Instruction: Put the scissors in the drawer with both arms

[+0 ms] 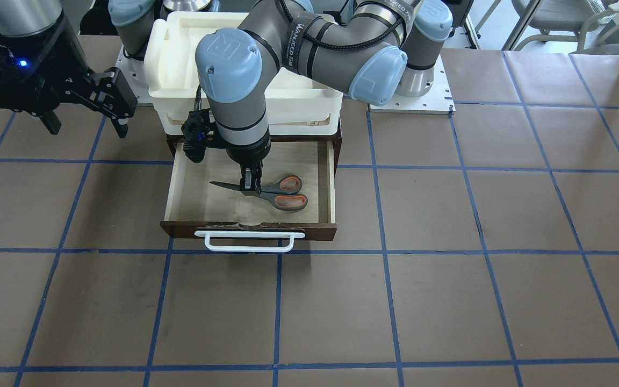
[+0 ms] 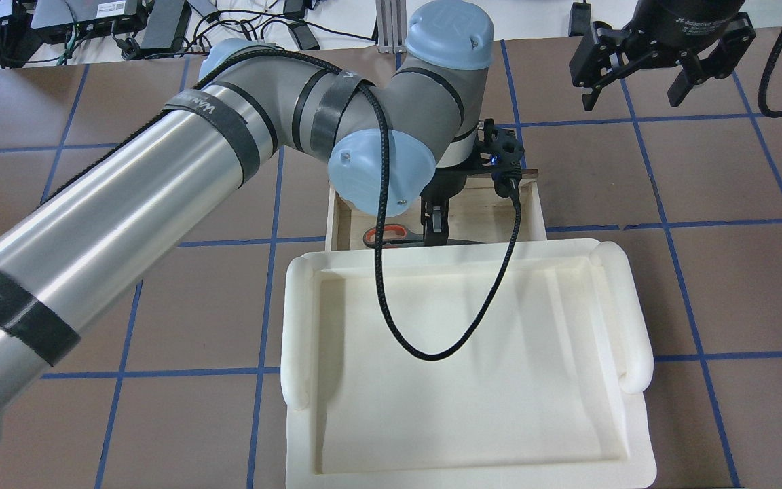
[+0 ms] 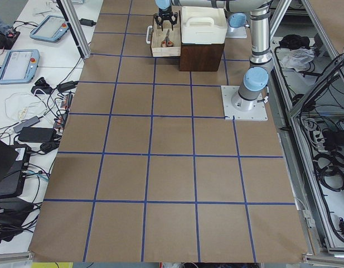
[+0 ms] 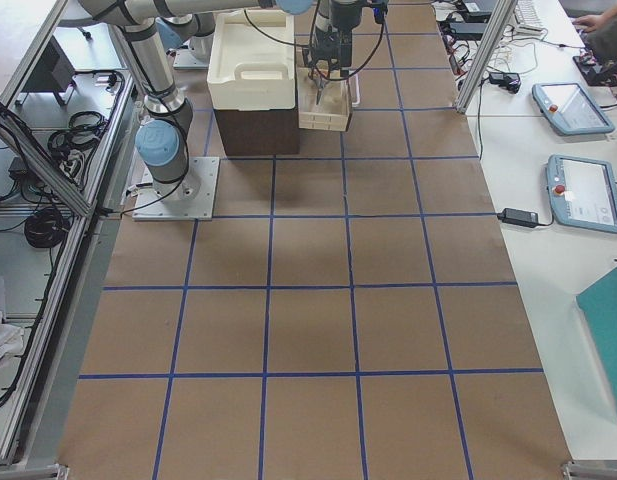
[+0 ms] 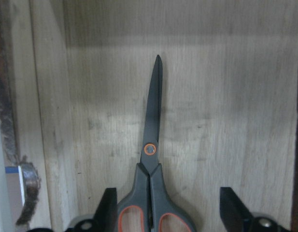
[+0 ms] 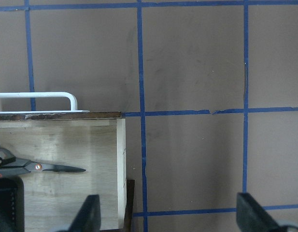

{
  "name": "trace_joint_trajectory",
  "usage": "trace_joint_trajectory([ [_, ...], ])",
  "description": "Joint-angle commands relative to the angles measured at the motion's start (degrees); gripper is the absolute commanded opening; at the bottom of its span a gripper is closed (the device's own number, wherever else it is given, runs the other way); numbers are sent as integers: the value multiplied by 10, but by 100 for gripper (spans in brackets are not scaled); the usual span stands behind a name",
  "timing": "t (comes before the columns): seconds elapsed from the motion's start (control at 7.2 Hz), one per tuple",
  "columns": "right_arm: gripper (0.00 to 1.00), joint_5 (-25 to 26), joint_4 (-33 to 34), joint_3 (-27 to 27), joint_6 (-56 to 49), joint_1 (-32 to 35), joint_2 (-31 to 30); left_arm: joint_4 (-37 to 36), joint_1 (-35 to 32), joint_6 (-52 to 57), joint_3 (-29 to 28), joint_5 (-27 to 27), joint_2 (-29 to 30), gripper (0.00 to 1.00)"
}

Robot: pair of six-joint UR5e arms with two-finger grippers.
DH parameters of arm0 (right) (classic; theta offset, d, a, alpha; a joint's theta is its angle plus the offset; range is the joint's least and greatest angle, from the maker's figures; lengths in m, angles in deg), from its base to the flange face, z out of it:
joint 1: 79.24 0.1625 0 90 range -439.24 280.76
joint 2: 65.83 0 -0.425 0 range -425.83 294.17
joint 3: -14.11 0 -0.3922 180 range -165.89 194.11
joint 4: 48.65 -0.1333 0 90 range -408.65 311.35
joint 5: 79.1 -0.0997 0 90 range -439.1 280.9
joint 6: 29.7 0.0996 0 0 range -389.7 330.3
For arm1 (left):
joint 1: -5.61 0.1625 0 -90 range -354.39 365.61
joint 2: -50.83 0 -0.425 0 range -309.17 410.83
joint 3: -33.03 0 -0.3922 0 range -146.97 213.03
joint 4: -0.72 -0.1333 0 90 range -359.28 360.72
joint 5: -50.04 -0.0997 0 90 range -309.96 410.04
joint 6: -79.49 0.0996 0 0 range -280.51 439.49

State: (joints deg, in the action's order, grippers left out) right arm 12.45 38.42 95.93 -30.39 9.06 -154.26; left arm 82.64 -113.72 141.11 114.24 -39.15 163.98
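Front view: scissors (image 1: 280, 192) lie flat inside the open drawer (image 1: 331, 183); placement looks done.
Left wrist: left claw (image 5: 169, 205) spread wide, clear of the scissors; probably only withdrawal remains.
Overhead: right claw (image 2: 632, 100) open, empty, over the worktop (image 2: 737, 285).

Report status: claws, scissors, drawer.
Left claw open, astride the scissors. Right claw open, clear of the drawer. Scissors flat on drawer floor. Drawer open, left claw above it.

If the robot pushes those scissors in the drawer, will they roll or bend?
Probably slide, not roll: the scissors lie flat on the drawer floor. They look stiff, with metal blades, so bending seems unlikely. The smooth wood might let them spin.
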Motion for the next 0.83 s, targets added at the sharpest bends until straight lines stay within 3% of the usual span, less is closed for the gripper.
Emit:
trace_joint_trajectory([
  [0.0,100,-2,-2,0,1,-1,0,0,0,0,0,0,0,100],
  [0.42,100,3,-3,2,0,1,-1,-4,16,-1,-3,-1,-20,100],
  [0.69,100,4,-3,2,0,1,-1,-22,73,-86,-7,-2,-46,100],
])
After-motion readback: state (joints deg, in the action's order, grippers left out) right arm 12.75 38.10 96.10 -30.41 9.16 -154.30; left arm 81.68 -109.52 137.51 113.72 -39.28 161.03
